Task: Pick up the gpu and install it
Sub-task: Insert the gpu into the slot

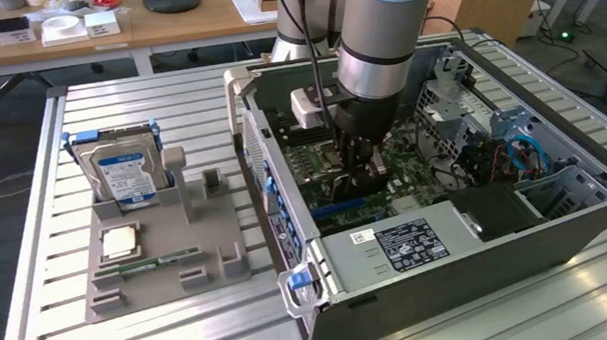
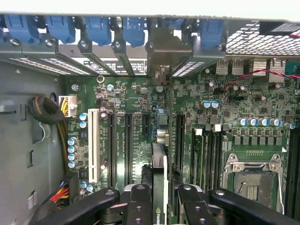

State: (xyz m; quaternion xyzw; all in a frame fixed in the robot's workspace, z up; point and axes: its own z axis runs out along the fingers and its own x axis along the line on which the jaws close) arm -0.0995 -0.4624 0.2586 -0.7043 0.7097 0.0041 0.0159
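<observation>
My gripper (image 2: 159, 197) is inside the case (image 1: 577, 231), jaws pinching the gpu (image 2: 158, 176) edge-on over the motherboard (image 2: 131, 136) slots; seating not done.

A ribbed metal surface (image 1: 185, 332) is seen carrying a grey parts holder (image 1: 161, 255) at the exterior view's left and an opened computer case (image 1: 452, 206), apparently resting flat.

we see the arm (image 1: 380, 37) reaching steeply down, wrist close to vertical, the gripper (image 1: 358, 177) pointing straight downward at its tip. in the wrist view the gripper (image 2: 159, 197) has its two black fingers (image 2: 139, 201) drawn in close, clamped on a thin upright card held edge-on between them.
</observation>
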